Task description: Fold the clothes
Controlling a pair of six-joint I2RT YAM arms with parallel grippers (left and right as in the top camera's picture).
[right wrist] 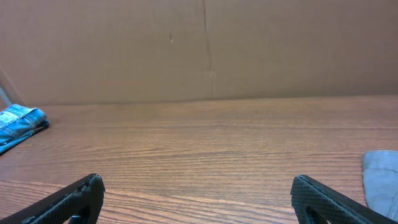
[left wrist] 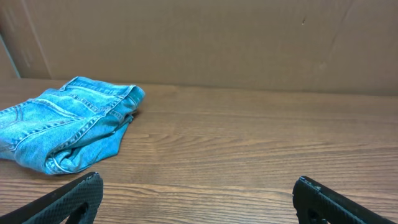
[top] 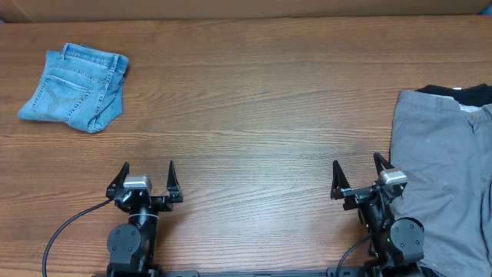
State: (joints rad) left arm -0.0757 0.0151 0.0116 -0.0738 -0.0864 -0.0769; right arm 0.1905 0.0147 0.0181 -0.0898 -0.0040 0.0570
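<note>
Near edge: left gripper (top: 147, 165) and right gripper (top: 356, 161) both spread wide, empty. Grey shorts (top: 446, 177) lie along the surface's (top: 254, 115) right edge, a black garment (top: 461, 94) just beyond. Denim shorts (top: 75, 96) sit bundled in the far left corner.

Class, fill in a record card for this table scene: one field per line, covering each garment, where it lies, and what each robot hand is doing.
surface: wooden table
denim shorts: light blue, folded into a bundle, far left corner
grey-khaki shorts: spread out at the right edge, partly out of frame
black garment: peeks out at the far edge of the grey-khaki shorts, mostly hidden
left hand: open, empty, at the near edge
right hand: open, empty, beside the grey-khaki shorts
work left: grey-khaki shorts not yet folded
</note>
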